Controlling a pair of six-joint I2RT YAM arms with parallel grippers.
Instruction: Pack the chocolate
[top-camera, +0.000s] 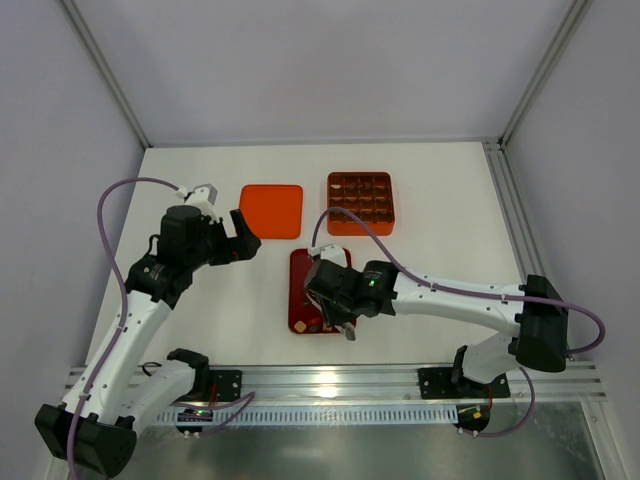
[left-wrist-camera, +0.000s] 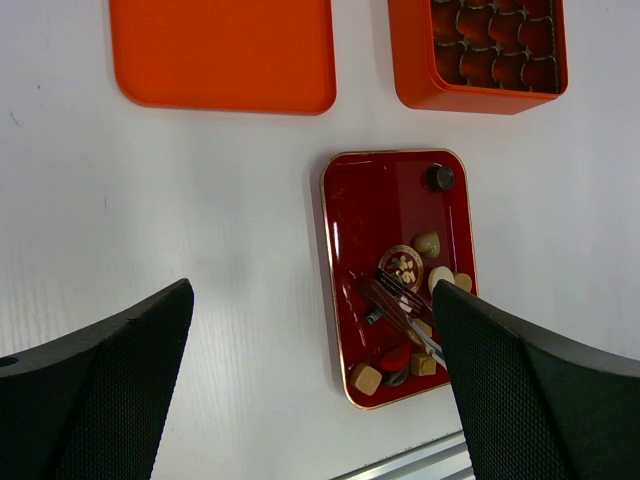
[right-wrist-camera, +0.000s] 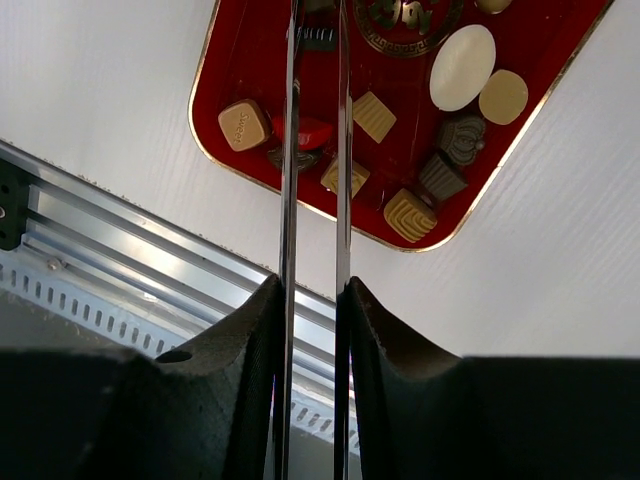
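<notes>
The chocolate pieces lie in a dark red tray, mostly at its near end: tan squares, a cream oval, a dark round one. My right gripper is shut on metal tweezers, whose two blades reach over the tray's near end; their tips lie beside a small dark ridged piece. My left gripper is open and empty, high above the table left of the tray. The orange grid box stands beyond the tray with nothing in its cells.
A flat orange lid lies left of the grid box. An aluminium rail runs along the table's near edge, just in front of the tray. White walls enclose the table on the left, back and right.
</notes>
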